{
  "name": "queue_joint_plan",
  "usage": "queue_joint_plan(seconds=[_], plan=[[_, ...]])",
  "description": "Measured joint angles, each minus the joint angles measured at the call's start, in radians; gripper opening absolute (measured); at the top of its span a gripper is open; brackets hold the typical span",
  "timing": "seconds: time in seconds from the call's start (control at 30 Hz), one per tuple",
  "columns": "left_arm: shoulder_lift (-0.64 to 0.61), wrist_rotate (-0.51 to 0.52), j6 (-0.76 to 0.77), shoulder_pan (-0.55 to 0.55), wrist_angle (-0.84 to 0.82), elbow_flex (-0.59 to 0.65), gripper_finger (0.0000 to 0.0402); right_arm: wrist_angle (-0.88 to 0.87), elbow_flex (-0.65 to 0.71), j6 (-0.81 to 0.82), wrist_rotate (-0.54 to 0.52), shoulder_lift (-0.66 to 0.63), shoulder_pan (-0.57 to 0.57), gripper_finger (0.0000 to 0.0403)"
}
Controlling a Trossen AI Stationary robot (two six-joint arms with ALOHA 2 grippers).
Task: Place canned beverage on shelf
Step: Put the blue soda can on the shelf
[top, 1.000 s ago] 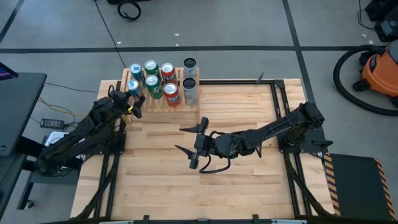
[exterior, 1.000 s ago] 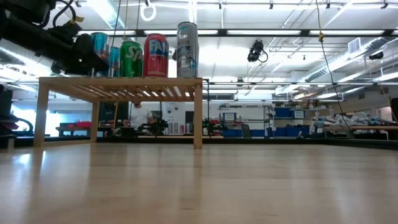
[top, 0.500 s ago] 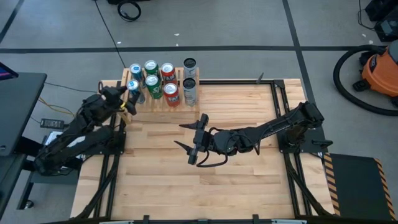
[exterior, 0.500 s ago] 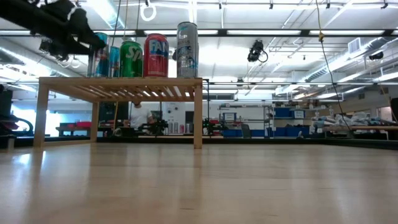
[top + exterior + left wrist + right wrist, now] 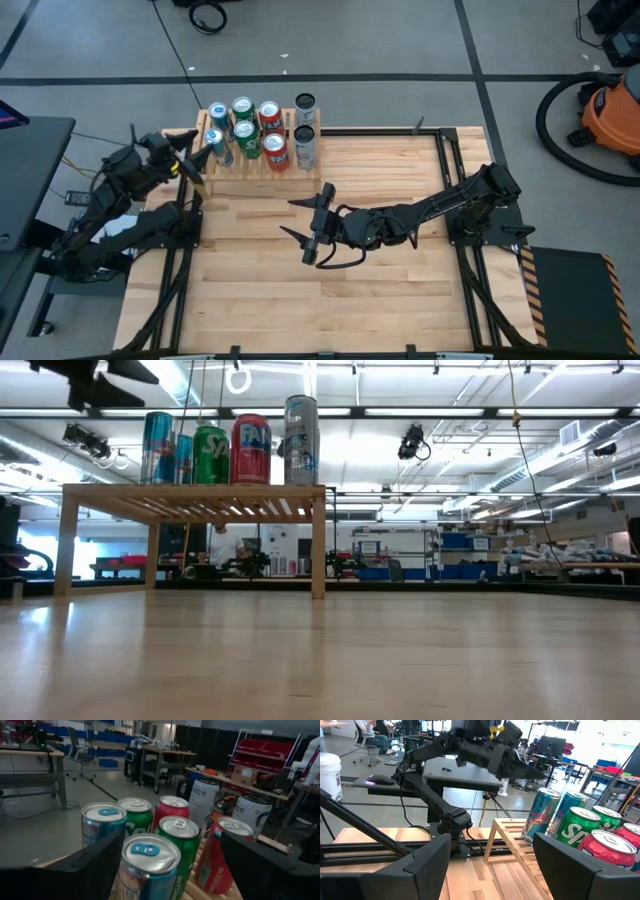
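The light-wood slatted shelf (image 5: 252,172) stands at the table's far left on short legs (image 5: 318,550). Several upright cans stand on it: blue (image 5: 214,144), green (image 5: 247,138), red (image 5: 276,150) and silver-black (image 5: 305,146). My left gripper (image 5: 192,166) is open and empty, left of the shelf and higher than the can tops (image 5: 100,375). In the left wrist view the nearest blue can (image 5: 149,865) shows between and beyond the fingers. My right gripper (image 5: 305,228) is open and empty over the middle of the table.
Bare wood tabletop (image 5: 380,290) lies in front of and to the right of the shelf. Black frame rails (image 5: 448,160) run along the table's sides. The right wrist view shows the shelf's end (image 5: 512,840) and my left arm (image 5: 485,745) above it.
My left gripper has drawn back from the near-left blue can, rising above the can tops and moving toward the table's left edge. The blue can stays upright on the shelf.
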State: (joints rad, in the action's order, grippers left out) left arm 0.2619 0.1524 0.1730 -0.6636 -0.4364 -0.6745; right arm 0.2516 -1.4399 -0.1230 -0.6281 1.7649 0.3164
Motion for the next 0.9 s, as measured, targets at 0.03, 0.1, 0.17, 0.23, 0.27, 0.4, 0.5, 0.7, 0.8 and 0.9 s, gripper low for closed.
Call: queue_joint_plan(seconds=[0.03, 0.1, 0.17, 0.23, 0.27, 0.4, 0.5, 0.7, 0.8, 0.9], plan=[[0.008, 0.000, 0.000, 0.000, -0.019, -0.021, 0.0337, 0.000, 0.000, 0.000, 0.000, 0.000, 0.000, 0.0291], [0.035, 0.020, -0.015, 0.000, -0.066, -0.067, 0.0337, 0.000, 0.000, 0.000, 0.000, 0.000, 0.000, 0.0291], [0.074, 0.068, -0.051, 0.000, -0.111, -0.118, 0.0337, 0.000, 0.000, 0.000, 0.000, 0.000, 0.000, 0.0291], [0.127, 0.080, -0.059, 0.000, -0.160, -0.175, 0.0337, 0.000, 0.000, 0.000, 0.000, 0.000, 0.000, 0.0291], [0.156, 0.078, -0.062, 0.000, -0.192, -0.205, 0.0337, 0.000, 0.000, 0.000, 0.000, 0.000, 0.000, 0.0291], [0.286, 0.053, -0.120, 0.000, -0.358, -0.342, 0.0337, -0.006, 0.000, 0.000, 0.000, 0.000, 0.003, 0.0291], [0.391, 0.053, -0.125, -0.001, -0.470, -0.432, 0.0337, -0.007, 0.000, 0.000, 0.000, 0.000, 0.004, 0.0291], [0.541, 0.053, -0.133, -0.001, -0.579, -0.537, 0.0337, -0.007, 0.000, 0.000, 0.000, 0.000, 0.004, 0.0291], [0.571, 0.054, -0.133, -0.001, -0.583, -0.544, 0.0337, -0.008, 0.000, 0.000, 0.001, 0.000, 0.004, 0.0291], [0.592, 0.056, -0.134, -0.001, -0.594, -0.545, 0.0337, -0.013, 0.000, 0.000, 0.001, 0.000, 0.004, 0.0291]])
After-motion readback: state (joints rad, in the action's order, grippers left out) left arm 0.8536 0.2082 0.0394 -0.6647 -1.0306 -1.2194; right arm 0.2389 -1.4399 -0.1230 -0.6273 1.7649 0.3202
